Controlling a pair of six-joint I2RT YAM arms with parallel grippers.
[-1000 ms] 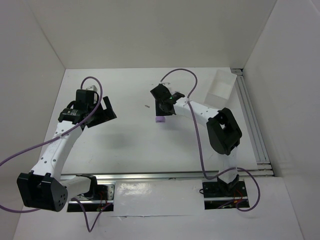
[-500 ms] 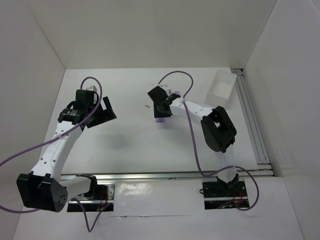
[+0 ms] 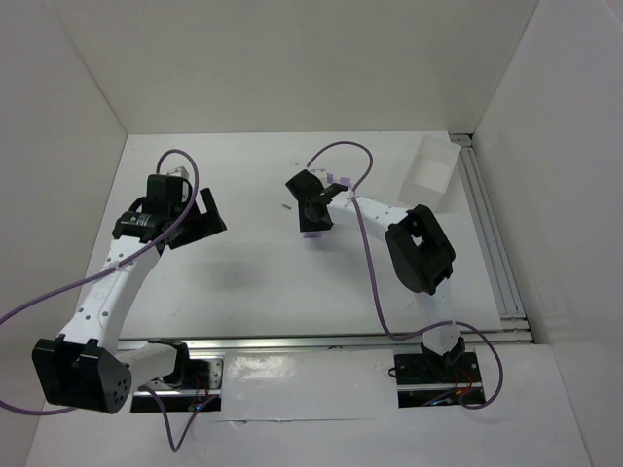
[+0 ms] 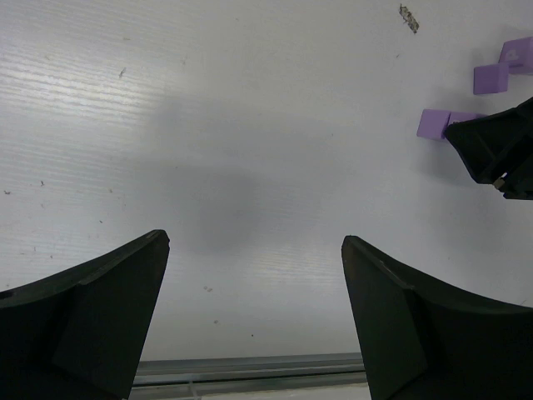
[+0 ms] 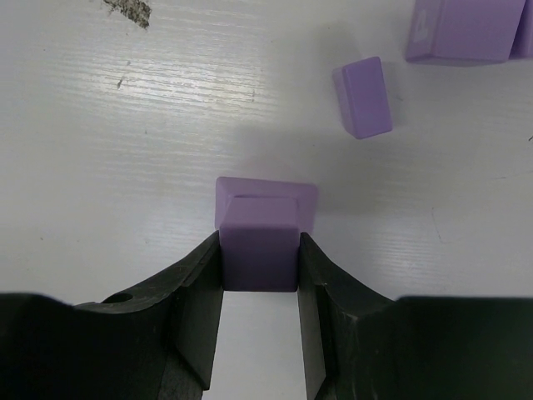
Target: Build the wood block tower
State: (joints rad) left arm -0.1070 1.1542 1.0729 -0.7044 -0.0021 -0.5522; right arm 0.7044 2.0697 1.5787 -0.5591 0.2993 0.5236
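In the right wrist view my right gripper (image 5: 259,243) is shut on a lilac wood block (image 5: 259,254). That block sits directly over a wider lilac block (image 5: 266,193) lying on the table; whether the two touch I cannot tell. From above, the right gripper (image 3: 311,209) hangs over that base block (image 3: 311,234) at mid-table. Loose wood blocks lie beyond it (image 5: 364,97), (image 5: 462,29), (image 3: 341,181). My left gripper (image 4: 254,250) is open over bare table, well to the left (image 3: 200,216), holding nothing. No taller tower shows.
A shallow white tray (image 3: 429,165) sits at the back right by the metal rail (image 3: 492,243). White walls enclose the table on three sides. A small dark speck (image 3: 285,206) lies left of the blocks. In the left wrist view the blocks (image 4: 490,78) are far right.
My right arm has come down a little with the block still in its jaws. The left arm has not moved.
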